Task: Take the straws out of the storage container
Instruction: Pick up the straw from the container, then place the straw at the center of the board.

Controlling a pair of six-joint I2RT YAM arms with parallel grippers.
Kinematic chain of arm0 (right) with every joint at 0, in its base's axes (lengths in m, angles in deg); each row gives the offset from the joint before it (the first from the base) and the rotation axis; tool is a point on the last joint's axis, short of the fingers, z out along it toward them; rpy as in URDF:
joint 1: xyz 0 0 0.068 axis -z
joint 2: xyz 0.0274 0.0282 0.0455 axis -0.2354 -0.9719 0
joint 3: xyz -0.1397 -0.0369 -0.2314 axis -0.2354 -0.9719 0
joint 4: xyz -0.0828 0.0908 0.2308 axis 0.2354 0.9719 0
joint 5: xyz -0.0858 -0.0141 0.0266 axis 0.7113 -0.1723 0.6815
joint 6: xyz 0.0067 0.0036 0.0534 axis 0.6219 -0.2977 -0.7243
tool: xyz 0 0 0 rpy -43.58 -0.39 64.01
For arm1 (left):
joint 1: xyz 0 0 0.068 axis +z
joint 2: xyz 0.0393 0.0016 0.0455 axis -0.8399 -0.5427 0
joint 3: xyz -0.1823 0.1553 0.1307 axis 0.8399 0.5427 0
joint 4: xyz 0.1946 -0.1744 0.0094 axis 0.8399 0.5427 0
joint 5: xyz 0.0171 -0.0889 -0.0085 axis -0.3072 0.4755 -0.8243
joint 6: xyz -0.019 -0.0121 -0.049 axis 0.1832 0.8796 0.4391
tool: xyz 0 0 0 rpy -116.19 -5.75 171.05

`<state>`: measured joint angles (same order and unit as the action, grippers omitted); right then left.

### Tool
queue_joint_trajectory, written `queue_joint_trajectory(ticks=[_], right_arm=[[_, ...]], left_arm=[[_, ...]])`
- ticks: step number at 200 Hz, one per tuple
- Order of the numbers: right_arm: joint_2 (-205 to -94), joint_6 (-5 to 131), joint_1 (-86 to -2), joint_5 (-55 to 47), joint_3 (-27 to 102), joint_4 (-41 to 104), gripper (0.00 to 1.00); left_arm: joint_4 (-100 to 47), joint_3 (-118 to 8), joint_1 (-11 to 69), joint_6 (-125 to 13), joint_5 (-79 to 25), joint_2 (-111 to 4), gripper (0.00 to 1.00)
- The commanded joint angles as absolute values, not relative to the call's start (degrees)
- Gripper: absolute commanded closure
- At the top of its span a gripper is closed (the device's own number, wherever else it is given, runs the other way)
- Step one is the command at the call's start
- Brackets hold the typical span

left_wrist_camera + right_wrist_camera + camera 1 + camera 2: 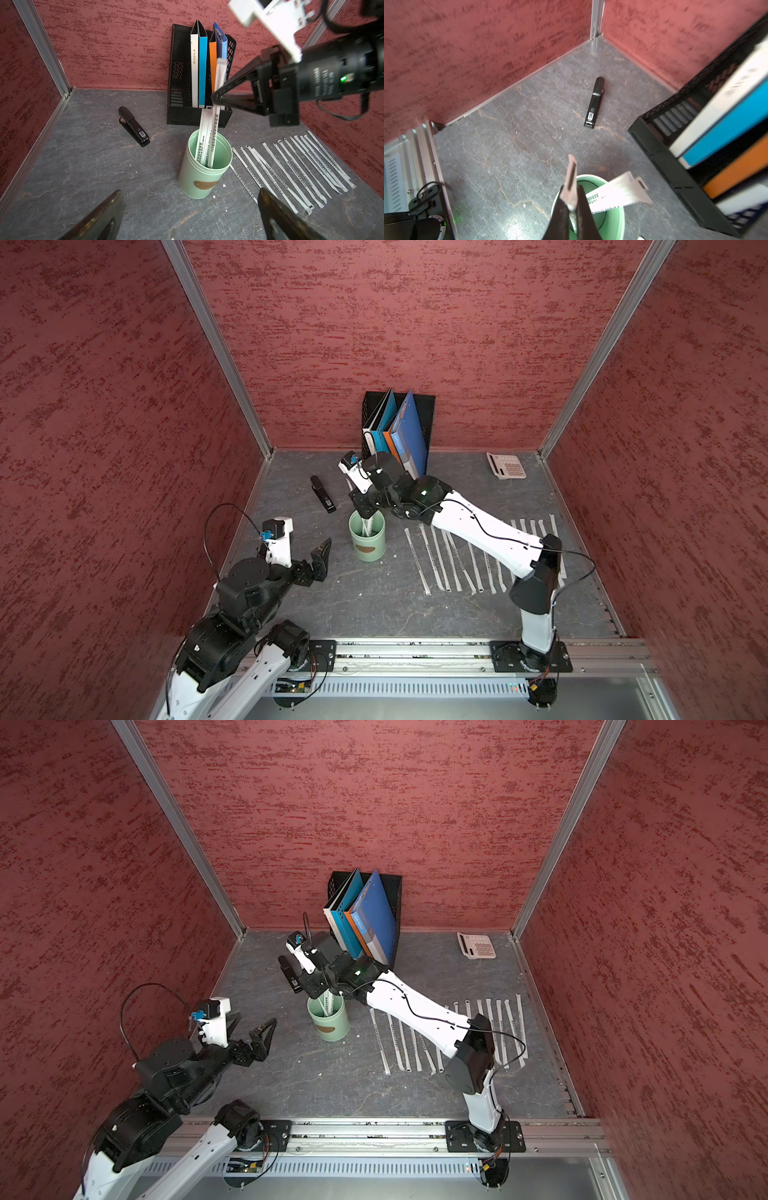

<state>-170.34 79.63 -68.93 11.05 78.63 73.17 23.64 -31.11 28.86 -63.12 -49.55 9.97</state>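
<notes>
The storage container (368, 545) (330, 1025) is a mint-green cup with a brown oval mark, standing mid-table. My right gripper (365, 514) (216, 97) (572, 191) hangs over its mouth, shut on one straw (215, 128) (571, 172) whose lower end is still inside the cup. More wrapped straws (200, 141) (616, 191) lean in the cup (202, 172). Several straws (453, 560) (415, 1044) (291, 170) lie in a row on the table right of it. My left gripper (309, 541) (255, 1018) (190, 207) stays open and empty, left of the cup.
A black mesh file rack (419, 414) with blue, orange and white folders stands against the back wall just behind the right gripper. A black stapler (323, 494) lies left of the cup. A pale calculator (506, 465) sits at the back right. Red walls enclose three sides.
</notes>
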Motion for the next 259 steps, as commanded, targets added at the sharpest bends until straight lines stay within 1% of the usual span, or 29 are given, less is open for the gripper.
queue_joint_trajectory(ticks=[1, 24, 54, 75, 97, 139, 195, 233, 259], right_arm=[[-163.92, 79.47, -69.1, 14.93, 80.71, 74.54, 0.94], [-161.58, 79.09, -68.09, 15.75, 87.42, 82.98, 0.94], [-161.83, 76.3, -66.03, 16.87, 94.26, 94.43, 0.93], [-161.99, 72.59, -63.99, 16.73, 93.75, 99.3, 0.94], [-162.14, 69.17, -62.14, 15.38, 90.41, 101.92, 0.95], [-162.02, 63.63, -58.79, 10.75, 79.52, 101.1, 0.96], [-163.43, 57.13, -56.95, 3.31, 64.15, 93.1, 0.97], [-166.89, 53.26, -56.86, -1.4, 57.13, 87.1, 0.97], [-170.53, 51.55, -56.86, -3.06, 54.89, 84.28, 0.97]], left_arm=[[23.49, -30.68, 29.37, -62.68, -49.32, 10.59, 0.0], [23.5, -30.65, 29.36, -62.68, -49.21, 10.82, 0.01], [23.47, -30.56, 29.45, -62.66, -49.22, 11.24, 0.01], [23.46, -30.55, 29.45, -62.64, -49.21, 11.31, 0.01], [23.46, -30.6, 29.52, -62.68, -49.08, 11.44, 0.0], [23.44, -30.48, 29.58, -62.77, -48.84, 11.47, 0.01], [23.28, -30.46, 29.62, -62.77, -48.59, 11.07, 0.01], [23.28, -30.47, 29.62, -62.77, -48.6, 10.87, 0.01], [23.29, -30.46, 29.62, -62.77, -48.63, 10.78, 0.0]])
